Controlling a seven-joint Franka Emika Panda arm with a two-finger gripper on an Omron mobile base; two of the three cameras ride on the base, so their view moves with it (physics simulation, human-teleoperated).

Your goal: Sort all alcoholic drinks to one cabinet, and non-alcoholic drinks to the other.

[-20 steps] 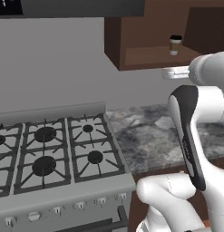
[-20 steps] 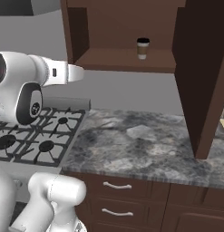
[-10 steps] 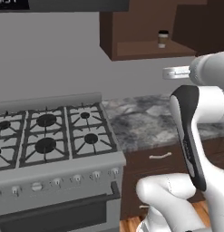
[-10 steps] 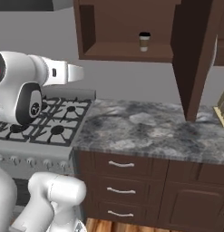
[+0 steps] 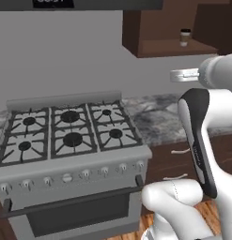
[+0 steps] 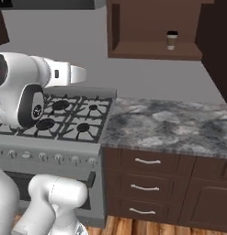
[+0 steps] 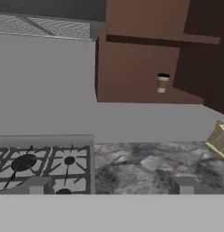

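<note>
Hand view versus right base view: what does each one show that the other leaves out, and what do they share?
Hand view alone: a tan wooden object at the counter's far right edge, too cropped to identify, and the open gripper with nothing between its tips. Right base view alone: the base drawers with silver handles and the oven front with its knobs. Shared: the coffee cup in the open wall cabinet, the stove burners and the granite counter.

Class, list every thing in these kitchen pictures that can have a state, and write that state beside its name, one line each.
coffee cup: upright, lid on, standing inside the open wall cabinet.
wall cabinet: open, inside showing.
drawers: shut.
oven door: shut.
stove burners: no flame seen.
pincer: open, holding nothing.
</note>
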